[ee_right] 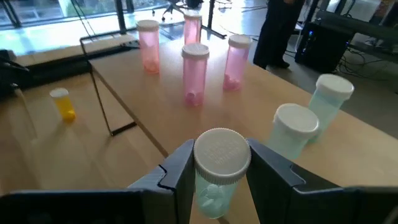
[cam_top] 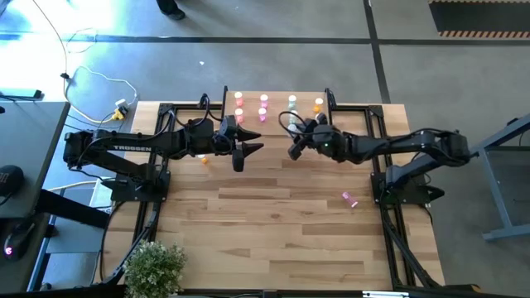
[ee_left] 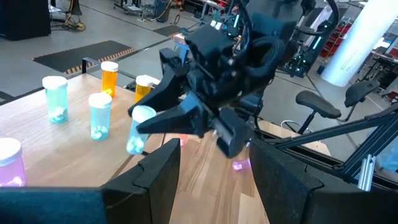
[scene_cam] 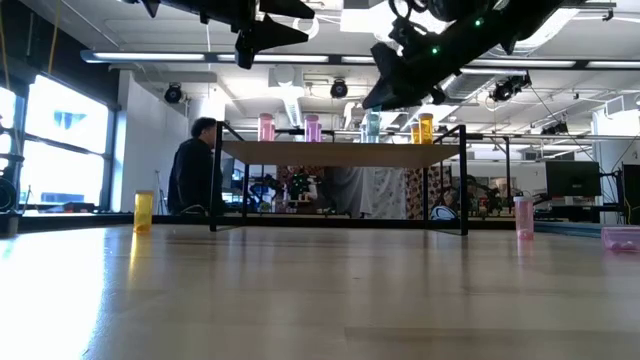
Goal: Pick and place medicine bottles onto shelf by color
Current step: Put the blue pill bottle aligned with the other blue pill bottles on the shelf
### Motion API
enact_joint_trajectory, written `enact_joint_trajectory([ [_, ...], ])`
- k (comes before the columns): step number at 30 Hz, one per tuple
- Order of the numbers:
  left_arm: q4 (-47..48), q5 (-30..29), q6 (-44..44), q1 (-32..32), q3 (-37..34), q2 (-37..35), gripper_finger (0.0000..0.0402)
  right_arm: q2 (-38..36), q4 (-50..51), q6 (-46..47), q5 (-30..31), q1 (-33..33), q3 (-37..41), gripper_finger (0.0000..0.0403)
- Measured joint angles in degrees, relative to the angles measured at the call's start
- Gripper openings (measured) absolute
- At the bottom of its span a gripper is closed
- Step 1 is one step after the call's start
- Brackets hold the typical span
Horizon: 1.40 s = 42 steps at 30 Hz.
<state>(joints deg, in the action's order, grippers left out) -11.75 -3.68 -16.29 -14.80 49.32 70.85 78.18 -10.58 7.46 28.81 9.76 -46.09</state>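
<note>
The shelf (cam_top: 277,118) stands at the table's far middle. On it stand several pink bottles (ee_right: 194,71), two pale teal ones (ee_right: 297,129) and two orange ones (ee_left: 109,78). My right gripper (cam_top: 294,151) hangs in front of the shelf's near edge, above board height, shut on a pale teal bottle (ee_right: 214,186) with a white cap. My left gripper (cam_top: 240,157) waits to its left, open with nothing between its fingers (ee_left: 161,174). An orange bottle (cam_top: 204,159) stands on the table left of the shelf. A pink bottle (cam_top: 349,199) lies on the table at the right. My right gripper pinches the teal bottle between its two fingers at its upper part, at and just under the white cap (ee_right: 221,152). The fingers (ee_left: 155,102) come from the table's right, slanting slightly down. The bottle's body (ee_left: 134,142) hangs below them, cap up, clear of table and shelf.
The shelf's black legs (scene_cam: 213,185) and the arm frames at both table sides border the work space. A potted plant (cam_top: 153,266) sits at the near left corner. A person (scene_cam: 195,165) stands in the room behind the table. The near half of the table holds no bottles.
</note>
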Motion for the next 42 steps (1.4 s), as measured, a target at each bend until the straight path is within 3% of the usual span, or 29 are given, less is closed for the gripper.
enact_joint_trajectory([
  [14,0.3,0.0,0.7,0.0,0.0,0.0,0.0182,1.1,0.2,-1.4,-1.1,2.4,-0.2,0.0117],
  [21,0.4,0.0,1.0,0.0,0.0,0.0,0.0182,1.5,7.6,-1.2,-2.6,4.2,-4.2,0.0117],
  [42,0.4,0.0,1.5,0.0,0.0,0.0,0.0182,2.8,7.3,1.5,-2.5,4.2,-4.4,0.0117],
])
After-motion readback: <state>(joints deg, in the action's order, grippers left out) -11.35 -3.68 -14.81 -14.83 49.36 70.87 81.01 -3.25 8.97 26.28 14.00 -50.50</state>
